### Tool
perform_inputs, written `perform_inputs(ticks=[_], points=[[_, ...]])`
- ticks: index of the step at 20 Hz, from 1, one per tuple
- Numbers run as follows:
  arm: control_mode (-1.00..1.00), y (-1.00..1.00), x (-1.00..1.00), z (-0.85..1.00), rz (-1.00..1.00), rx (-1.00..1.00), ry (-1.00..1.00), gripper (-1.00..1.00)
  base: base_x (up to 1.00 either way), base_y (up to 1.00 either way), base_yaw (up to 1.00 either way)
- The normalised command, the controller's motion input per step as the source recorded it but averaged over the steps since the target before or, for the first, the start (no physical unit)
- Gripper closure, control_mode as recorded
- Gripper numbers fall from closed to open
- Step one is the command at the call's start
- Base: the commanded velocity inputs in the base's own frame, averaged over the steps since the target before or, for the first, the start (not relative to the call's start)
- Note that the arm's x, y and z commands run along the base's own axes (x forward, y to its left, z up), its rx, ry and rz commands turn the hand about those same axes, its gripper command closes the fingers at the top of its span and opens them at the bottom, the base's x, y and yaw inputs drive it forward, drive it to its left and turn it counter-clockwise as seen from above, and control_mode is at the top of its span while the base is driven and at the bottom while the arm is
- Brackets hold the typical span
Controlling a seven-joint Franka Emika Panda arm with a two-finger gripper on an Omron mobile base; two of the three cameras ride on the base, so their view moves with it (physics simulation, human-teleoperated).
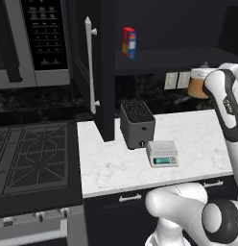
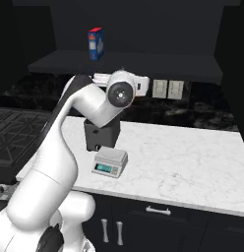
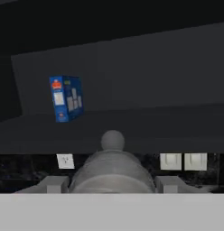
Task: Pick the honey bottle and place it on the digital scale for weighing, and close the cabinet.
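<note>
The honey bottle (image 1: 198, 84) sits at the right edge of the left base view, an amber body under a pale cap, level with the wall sockets and well above the desk (image 1: 197, 139). In the hand view the honey bottle (image 3: 112, 169) fills the lower middle of the frame, grey in this light, its round cap pointing up the frame and a finger pad (image 3: 51, 184) at each flank, so the jaws are closed on the bottle. Its long axis looks upright in the left base view, cap on top. The coming move turns on one relation: the scale (image 1: 162, 153) lies down and to the left of the held bottle in that view, on the desk just in front of the dark toaster (image 1: 137, 124); in the right base view the scale (image 2: 110, 162) sits below the arm's raised wrist. My judgement is that the bottle must travel left, toward the camera, and down, and stay upright to land on the small platform. The arm rises from the lower right, elbow bent, forearm reaching up to the open shelf. The cabinet door (image 1: 87, 67) stands open at upper left, a red, blue and yellow box (image 1: 129, 43) on the shelf inside.
</note>
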Motion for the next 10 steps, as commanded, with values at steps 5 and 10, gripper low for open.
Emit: perform_inputs(ticks=[5,10], points=[[-1.00,0.00,-0.01,-0.76,0.42,0.03,0.08,1.00,0.00,0.00,0.00],[-1.00,0.06,0.03,-1.00,0.43,0.01,-0.04,1.00,0.00,0.00,0.00]])
